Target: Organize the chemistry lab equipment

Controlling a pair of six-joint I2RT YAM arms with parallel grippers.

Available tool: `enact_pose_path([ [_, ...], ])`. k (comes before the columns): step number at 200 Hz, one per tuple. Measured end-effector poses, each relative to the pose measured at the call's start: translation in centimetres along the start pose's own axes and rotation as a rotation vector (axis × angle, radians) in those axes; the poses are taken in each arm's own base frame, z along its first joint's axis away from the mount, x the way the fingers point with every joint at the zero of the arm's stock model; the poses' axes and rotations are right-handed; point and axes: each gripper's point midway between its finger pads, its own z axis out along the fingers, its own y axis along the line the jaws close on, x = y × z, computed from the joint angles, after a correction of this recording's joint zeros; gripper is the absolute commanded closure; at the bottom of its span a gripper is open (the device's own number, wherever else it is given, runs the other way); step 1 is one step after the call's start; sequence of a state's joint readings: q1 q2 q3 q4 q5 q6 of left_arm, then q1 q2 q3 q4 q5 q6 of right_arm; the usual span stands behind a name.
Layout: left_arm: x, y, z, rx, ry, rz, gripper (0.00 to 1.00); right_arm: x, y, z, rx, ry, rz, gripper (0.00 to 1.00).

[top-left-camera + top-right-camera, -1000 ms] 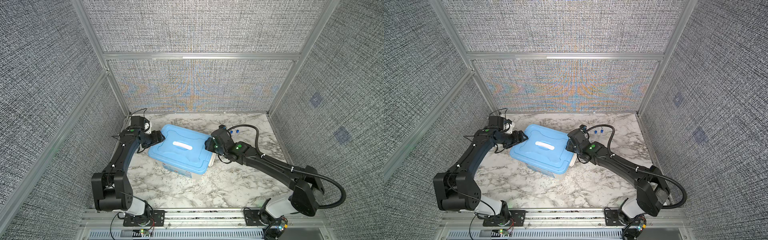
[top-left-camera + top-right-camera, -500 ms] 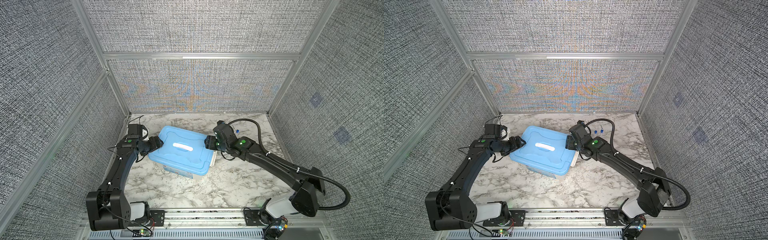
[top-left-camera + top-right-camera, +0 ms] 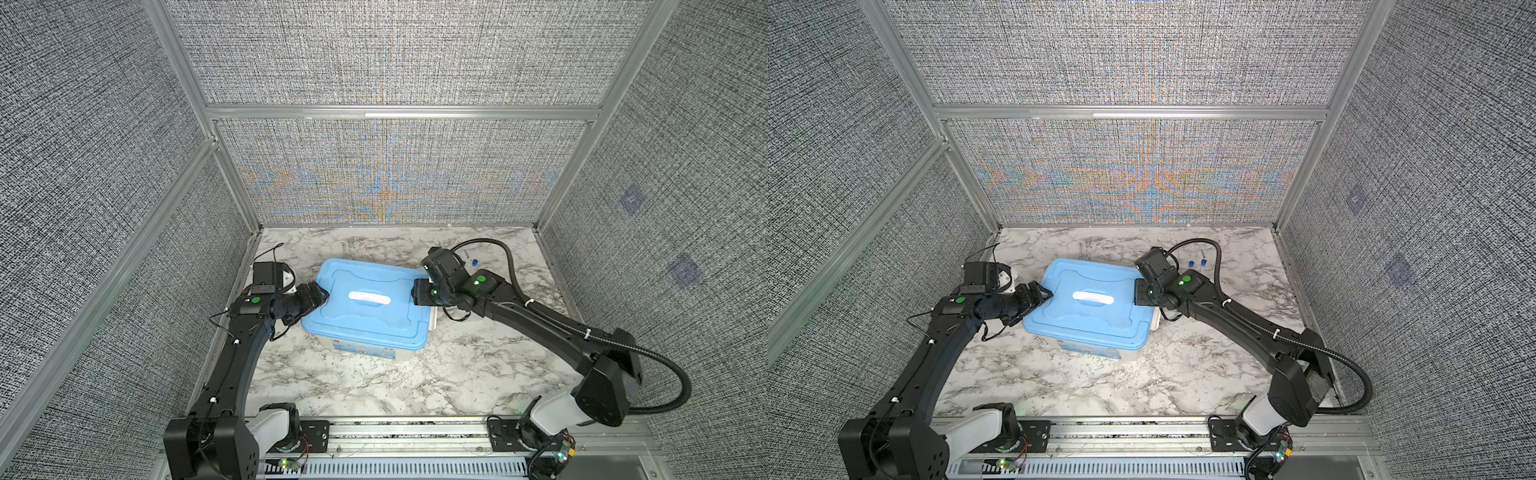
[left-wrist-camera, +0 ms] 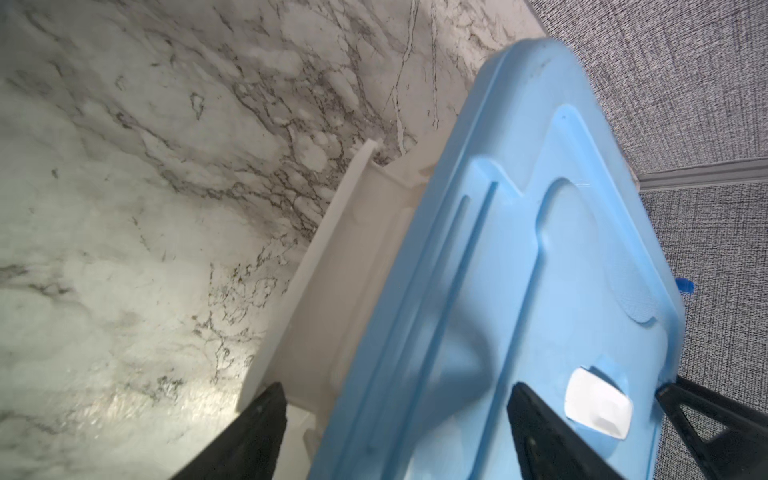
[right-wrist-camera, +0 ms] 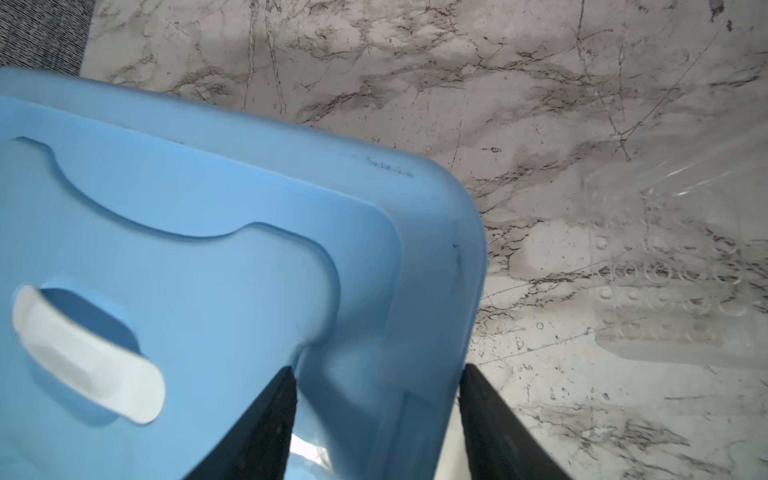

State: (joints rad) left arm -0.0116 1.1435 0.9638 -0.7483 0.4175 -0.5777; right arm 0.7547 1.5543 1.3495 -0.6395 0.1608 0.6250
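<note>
Black and jointed, both arms lean in from the near side to meet the blue lid [image 3: 365,322] at opposite ends. The left arm rises along the left wall, bends inward and points the left gripper [image 3: 323,293] sideways at the lid's left edge. In its wrist view the jaws stand wide: one finger is over the lid's top, the other is outside the white tub [image 4: 357,249], and the edge lies loose between them, nothing gripped. The right arm stretches low over the marble tabletop [image 3: 374,386]. The right gripper [image 5: 378,372] straddles the lid's right border, one tip at the panel step and one at the outer edge; whether it pinches I cannot tell. The lid sits squarely on the tub, white handle [image 3: 370,297] up. Behind the right wrist, near the back wall, sit two clear tubes with blue caps [image 3: 1204,262]. On the marble beside the lid stands a clear tube rack with rows of round holes.
</note>
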Motion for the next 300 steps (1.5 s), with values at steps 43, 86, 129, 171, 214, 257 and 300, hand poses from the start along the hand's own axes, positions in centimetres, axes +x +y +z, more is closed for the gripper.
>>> enact_pose_path([
  [43, 0.3, 2.2, -2.0, -0.154, -0.003, -0.039, 0.11, -1.4, 0.1, 1.0, 0.025, -0.015, -0.081, 0.43],
  [86, 1.1, 2.7, -1.7, -0.15, 0.043, -0.027, 0.12, -2.8, -0.2, 1.8, 0.025, -0.034, -0.168, 0.46],
  [129, 1.9, 1.5, 0.3, -0.037, 0.138, -0.019, 0.13, -4.0, -0.7, 2.7, 0.002, -0.047, -0.233, 0.46],
  [171, 3.1, 0.2, 1.6, 0.101, 0.188, -0.024, 0.12, -4.8, -1.5, 2.5, -0.024, -0.049, -0.28, 0.45],
  [214, 3.7, -0.8, 2.0, 0.19, 0.211, -0.048, 0.17, -4.4, -1.6, 1.1, -0.06, -0.022, -0.285, 0.33],
  [257, 3.6, -0.9, 1.9, 0.194, 0.195, -0.048, 0.19, -4.7, -1.2, -2.9, -0.116, -0.068, -0.246, 0.18],
  [300, 3.6, -0.8, 2.1, 0.192, 0.197, -0.052, 0.19, -0.6, -4.6, -3.4, -0.127, -0.015, -0.115, 0.14],
])
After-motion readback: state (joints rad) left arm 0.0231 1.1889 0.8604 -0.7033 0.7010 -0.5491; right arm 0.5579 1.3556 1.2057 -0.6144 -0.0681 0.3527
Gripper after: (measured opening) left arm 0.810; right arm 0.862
